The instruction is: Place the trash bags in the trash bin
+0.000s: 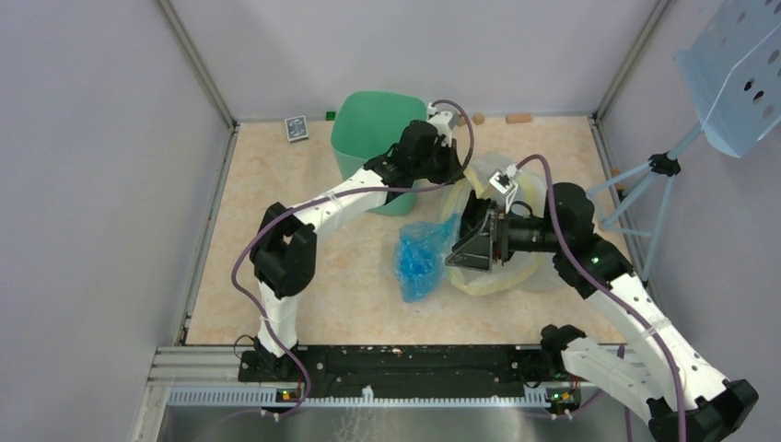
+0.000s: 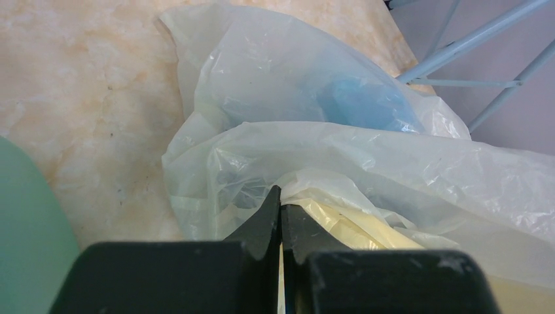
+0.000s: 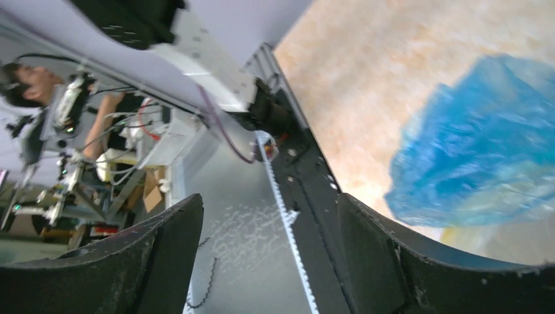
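Trash bags [image 1: 419,258] mid-table, a crumpled blue heap near and right of the trash bin [image 1: 368,138], outside it. Pinches the clear yellowish bag [image 2: 366,157] in left gripper [image 2: 280,196], jaws shut. Holds right gripper [image 3: 268,199] wide open, empty, just right of the heap.

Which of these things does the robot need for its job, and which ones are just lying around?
For the job:
blue trash bag
green trash bin
clear yellowish bag

Not part of it:
small blue card
pale-blue panel with holes
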{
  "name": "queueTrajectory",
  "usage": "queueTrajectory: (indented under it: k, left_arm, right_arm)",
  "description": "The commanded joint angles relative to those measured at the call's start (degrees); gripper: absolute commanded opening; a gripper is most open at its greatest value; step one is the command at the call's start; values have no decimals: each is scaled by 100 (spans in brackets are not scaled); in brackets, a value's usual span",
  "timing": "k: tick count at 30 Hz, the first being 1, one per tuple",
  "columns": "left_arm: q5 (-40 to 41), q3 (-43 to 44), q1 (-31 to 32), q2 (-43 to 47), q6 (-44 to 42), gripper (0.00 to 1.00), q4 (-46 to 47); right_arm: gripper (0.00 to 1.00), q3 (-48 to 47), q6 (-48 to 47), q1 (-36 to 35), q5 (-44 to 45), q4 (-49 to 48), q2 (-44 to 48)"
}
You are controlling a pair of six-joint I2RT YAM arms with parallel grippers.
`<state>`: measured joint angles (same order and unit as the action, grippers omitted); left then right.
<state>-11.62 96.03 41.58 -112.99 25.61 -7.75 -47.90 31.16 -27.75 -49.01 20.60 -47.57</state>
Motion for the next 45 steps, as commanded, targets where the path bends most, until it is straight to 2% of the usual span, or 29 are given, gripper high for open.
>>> queueTrajectory:
  k: [1,4,7,9,10,12,15,16,18,19,22,28,32,37,41,43,45]
  left_arm:
    - [85,299,-45,306,-64,2,158]
    - [108,349,-43,267,-48,2,104]
    - [169,353,-44,231,-50,2,-5]
    - [153,282,-46,273,-63,1,-11]
    - [157,237,-46,315,-64,1,-18]
    - [201,87,-44,450,-92,1,-25]
    - [301,-214,-45,715,-153,1,3]
    - [328,-309,-53,810,-183,1,22]
    - [343,-480,-52,960,-225,1,32]
    - [320,-583,-49,1022,-245,1,35]
    - [276,-839,-47,1204,-283,1,15]
    - [189,-1639,-49,1713,-344,1,147]
    - [429,-1824,-49,1908,-487,0,-368]
    - [1034,-2310,-51,2395,-633,0,-617]
    - [1109,-2655,-67,2778,-713,0,-572]
    - [1046,-2779,-69,2917,-732,0,-563]
    - [843,-2920,-69,3033,-733,0,-473]
  right_arm:
    - [73,-546,713,-86,-898,-970,151]
    - [72,-871,1434,-229,-1054,-1626,12]
    - [73,-1502,1388,-297,-928,-1567,-169]
    - [73,-2162,908,-301,-487,-1055,-243]
    - [72,-2562,463,-298,1,-580,-278]
    - [71,-3399,-484,-301,1632,849,-356]
    - [75,-4198,-1306,-294,4145,2227,-576]
    - [78,-4279,-1424,-298,4855,2539,-626]
    - [94,-4193,-1354,-298,6159,3045,-664]
    - [98,-4071,-1204,-293,6693,3230,-642]
    - [99,-3368,-643,-265,7614,3421,-336]
    - [99,-2086,383,393,7361,3440,426]
    - [99,-1334,879,872,6933,3189,891]
    - [99,-642,1826,920,6367,3100,919]
    - [99,-114,2262,915,5814,2701,1050]
    - [95,85,2367,920,5568,2479,1046]
    - [82,274,2470,920,5367,2257,1019]
